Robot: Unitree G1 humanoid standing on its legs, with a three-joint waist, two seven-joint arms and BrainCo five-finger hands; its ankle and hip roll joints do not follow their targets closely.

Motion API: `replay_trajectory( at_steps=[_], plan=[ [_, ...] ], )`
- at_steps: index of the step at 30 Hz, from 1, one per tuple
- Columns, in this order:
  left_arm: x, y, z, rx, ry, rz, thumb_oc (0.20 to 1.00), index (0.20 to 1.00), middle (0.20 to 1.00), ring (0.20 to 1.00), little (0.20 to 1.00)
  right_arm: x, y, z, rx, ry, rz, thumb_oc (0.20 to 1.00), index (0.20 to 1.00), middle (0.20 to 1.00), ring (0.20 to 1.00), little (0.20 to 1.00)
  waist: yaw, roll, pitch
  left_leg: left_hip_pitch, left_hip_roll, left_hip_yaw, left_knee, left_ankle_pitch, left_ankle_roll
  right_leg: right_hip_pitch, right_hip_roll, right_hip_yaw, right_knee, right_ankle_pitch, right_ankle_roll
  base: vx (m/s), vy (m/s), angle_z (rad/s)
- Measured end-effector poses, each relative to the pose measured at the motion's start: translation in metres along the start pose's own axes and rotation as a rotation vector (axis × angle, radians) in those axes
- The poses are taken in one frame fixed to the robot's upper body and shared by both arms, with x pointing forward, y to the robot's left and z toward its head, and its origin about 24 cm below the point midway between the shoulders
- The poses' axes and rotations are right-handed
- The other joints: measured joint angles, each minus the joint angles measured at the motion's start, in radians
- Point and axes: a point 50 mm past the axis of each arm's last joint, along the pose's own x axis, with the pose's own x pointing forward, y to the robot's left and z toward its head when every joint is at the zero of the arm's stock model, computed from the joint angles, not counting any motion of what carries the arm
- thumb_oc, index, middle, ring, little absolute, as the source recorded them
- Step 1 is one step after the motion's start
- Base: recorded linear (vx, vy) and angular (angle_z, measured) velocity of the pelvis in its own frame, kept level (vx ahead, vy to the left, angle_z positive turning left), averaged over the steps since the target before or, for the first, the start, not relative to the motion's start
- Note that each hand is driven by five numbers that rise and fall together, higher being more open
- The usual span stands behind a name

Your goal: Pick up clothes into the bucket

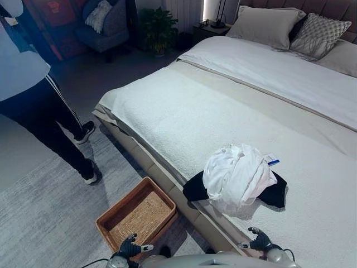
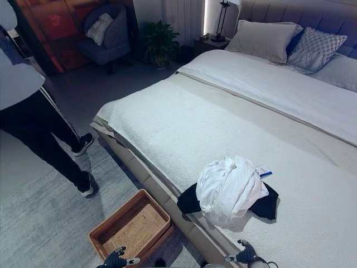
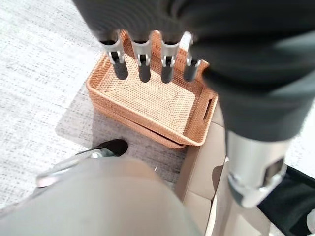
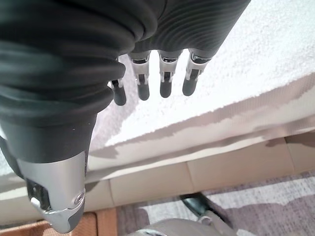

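A bundled white garment point(image 1: 237, 176) lies on top of a black garment point(image 1: 195, 188) near the bed's front edge. A shallow woven basket point(image 1: 136, 215) stands on the rug beside the bed, with nothing in it. My left hand point(image 1: 129, 247) hangs low above the basket's near corner, and in its wrist view the fingers point(image 3: 142, 64) point down at a slant over the basket point(image 3: 147, 96). My right hand point(image 1: 259, 241) is low over the bed's edge, short of the clothes. Its fingers point(image 4: 165, 81) are straight above the white bedspread point(image 4: 256, 54). Both hands are open and hold nothing.
The bed point(image 1: 184, 111) with a white textured cover takes up the right side, pillows point(image 1: 268, 25) at its head. A person point(image 1: 33, 95) in dark trousers stands on the rug at the left. An armchair point(image 1: 103, 28) and a plant point(image 1: 159, 28) stand at the back.
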Motion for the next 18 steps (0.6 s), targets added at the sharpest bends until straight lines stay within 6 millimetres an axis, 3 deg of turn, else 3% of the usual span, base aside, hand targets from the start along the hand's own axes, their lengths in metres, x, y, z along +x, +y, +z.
replay_trajectory(
  at_steps=[2,6,13,18],
  plan=[
    [0.0,0.0,0.0,0.0,-0.001,0.003,1.0,1.0,1.0,1.0,1.0,0.002,-0.011,0.008,0.003,-0.033,-0.032,1.0,1.0,1.0,1.0,1.0,0.0,0.001,0.0,-0.007,0.0,0.0,0.001,0.0,0.0,-0.003,0.0,-0.001,0.0,0.0,0.0,0.0,0.0,0.0],
    [0.001,0.001,0.012,-0.006,-0.048,0.02,1.0,1.0,1.0,1.0,1.0,0.007,-0.069,0.06,0.011,-0.224,-0.236,1.0,1.0,1.0,1.0,1.0,0.0,0.011,0.021,-0.067,-0.005,-0.006,0.028,0.002,-0.002,-0.055,0.0,-0.005,0.002,0.011,0.0,-0.03,0.02,0.03],
    [0.005,0.003,0.035,0.01,-0.126,0.07,1.0,1.0,1.0,1.0,1.0,-0.002,-0.145,0.138,0.087,-0.443,-0.567,1.0,1.0,1.0,1.0,1.0,0.022,0.027,0.096,-0.144,-0.013,-0.024,0.058,0.017,-0.023,-0.111,-0.001,-0.016,-0.003,0.032,-0.003,-0.04,0.025,0.05],
    [0.006,0.007,0.045,0.003,-0.154,0.112,1.0,1.0,1.0,1.0,1.0,-0.009,-0.167,0.162,0.125,-0.486,-0.706,1.0,1.0,1.0,1.0,1.0,0.033,0.029,0.139,-0.185,-0.015,-0.035,0.058,0.027,-0.025,-0.146,-0.003,-0.036,0.003,0.041,-0.01,-0.04,0.026,0.11]
  ],
)
